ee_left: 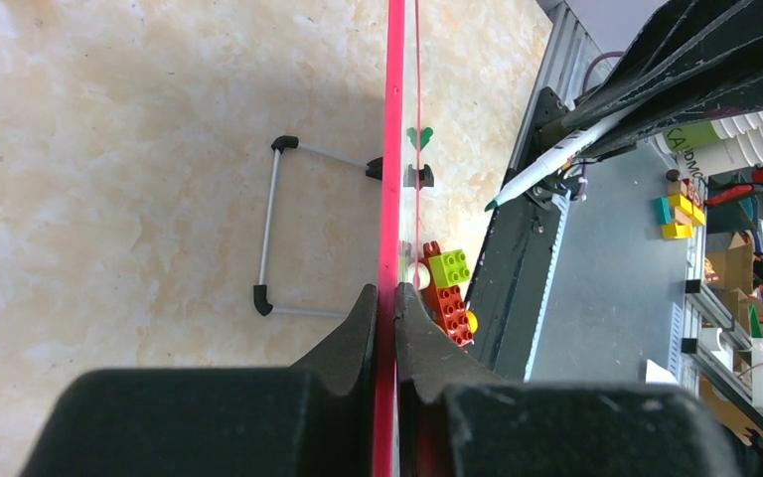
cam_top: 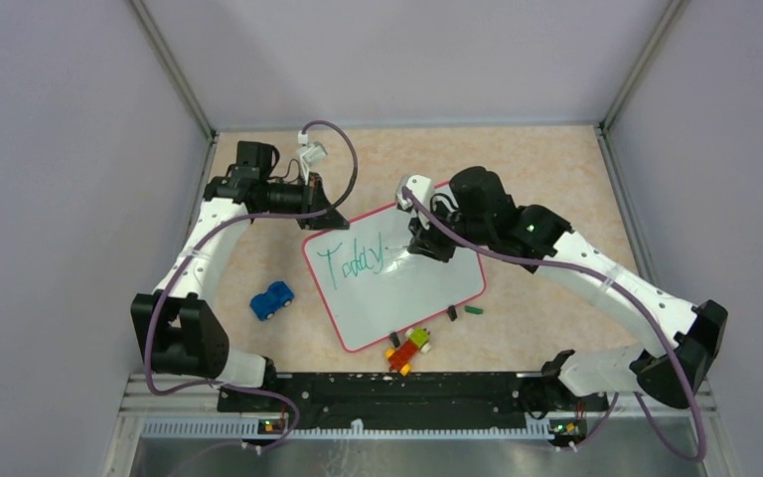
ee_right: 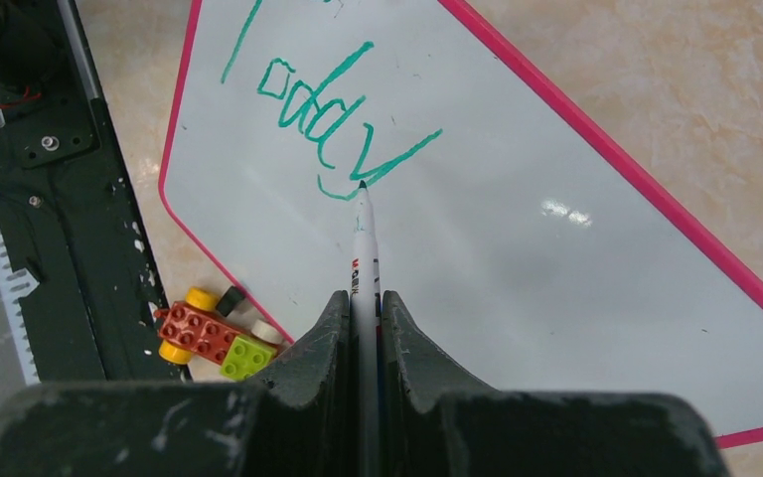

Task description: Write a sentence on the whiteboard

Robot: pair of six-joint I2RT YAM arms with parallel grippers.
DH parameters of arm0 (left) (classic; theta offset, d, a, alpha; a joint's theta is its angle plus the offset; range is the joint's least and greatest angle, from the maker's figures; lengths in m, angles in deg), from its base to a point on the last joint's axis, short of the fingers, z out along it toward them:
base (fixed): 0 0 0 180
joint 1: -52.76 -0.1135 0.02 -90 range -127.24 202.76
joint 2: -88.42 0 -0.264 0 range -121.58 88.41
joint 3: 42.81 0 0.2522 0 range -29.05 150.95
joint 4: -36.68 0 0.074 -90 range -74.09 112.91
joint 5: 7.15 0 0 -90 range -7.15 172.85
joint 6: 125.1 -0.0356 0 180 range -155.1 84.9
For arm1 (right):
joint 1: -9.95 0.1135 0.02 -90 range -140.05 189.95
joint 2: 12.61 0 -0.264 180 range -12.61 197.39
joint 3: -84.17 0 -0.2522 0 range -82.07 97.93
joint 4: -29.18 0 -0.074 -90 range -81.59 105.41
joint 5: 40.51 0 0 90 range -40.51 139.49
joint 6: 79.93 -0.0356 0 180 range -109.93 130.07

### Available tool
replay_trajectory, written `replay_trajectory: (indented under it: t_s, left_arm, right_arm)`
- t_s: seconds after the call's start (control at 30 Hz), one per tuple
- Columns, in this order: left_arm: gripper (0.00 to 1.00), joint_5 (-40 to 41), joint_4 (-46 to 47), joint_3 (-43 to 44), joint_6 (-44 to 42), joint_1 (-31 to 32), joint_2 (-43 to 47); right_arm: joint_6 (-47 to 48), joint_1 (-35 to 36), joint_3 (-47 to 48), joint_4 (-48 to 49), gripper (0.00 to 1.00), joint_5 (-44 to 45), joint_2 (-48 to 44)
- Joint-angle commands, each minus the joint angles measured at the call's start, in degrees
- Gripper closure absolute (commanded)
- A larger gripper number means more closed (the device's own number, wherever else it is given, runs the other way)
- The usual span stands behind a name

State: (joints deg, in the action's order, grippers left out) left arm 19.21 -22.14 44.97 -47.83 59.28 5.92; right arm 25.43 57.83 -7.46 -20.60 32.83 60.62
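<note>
The whiteboard [cam_top: 412,288] with a red-pink rim lies tilted in the middle of the table. Green-teal lettering [cam_top: 350,263] on it reads "Today". My left gripper [cam_top: 323,214] is shut on the board's far left edge; the left wrist view shows the rim [ee_left: 393,149] edge-on between its fingers. My right gripper [cam_top: 419,243] is shut on a white marker [ee_right: 363,253]. The marker's tip touches the board at the tail of the "y" [ee_right: 361,185]. The board [ee_right: 517,248] fills the right wrist view.
A blue toy car [cam_top: 272,300] sits left of the board. A red, green and yellow brick vehicle [cam_top: 409,349] lies at the board's near edge, also in the right wrist view [ee_right: 214,338]. A green marker cap [cam_top: 473,310] lies to the board's right. A wire stand [ee_left: 278,224] props the board.
</note>
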Motion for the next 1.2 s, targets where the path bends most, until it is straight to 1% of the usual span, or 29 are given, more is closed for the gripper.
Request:
replay_trajectory:
  t_s: [0.0, 0.27, 0.73, 0.93, 1.07, 1.17]
  left_arm:
    - [1.0, 0.4, -1.4, -1.2, 0.8, 0.7, 1.0]
    - [1.0, 0.5, -1.2, -1.5, 1.0, 0.7, 1.0]
    - [1.0, 0.5, -1.1, -1.3, 1.2, 0.7, 0.9]
    - [1.0, 0.5, -1.1, -1.3, 1.1, 0.7, 0.9]
    - [1.0, 0.4, -1.2, -1.2, 1.1, 0.7, 0.8]
    - [1.0, 0.4, -1.1, -1.2, 1.1, 0.7, 0.9]
  right_arm:
    - [-0.2, 0.5, -0.2, 1.7, 1.0, -1.3, 0.3]
    - [0.1, 0.7, -0.8, 1.4, 1.0, -2.3, 0.0]
    - [-0.2, 0.9, 0.0, 1.8, 1.0, -0.9, 0.3]
    - [-0.9, 1.2, 1.3, 2.7, 1.0, 2.3, 1.3]
    - [-1.6, 1.2, 2.0, 3.9, 1.0, 7.3, 1.7]
    - [-2.3, 1.0, 2.7, 4.4, 1.0, 8.9, 1.9]
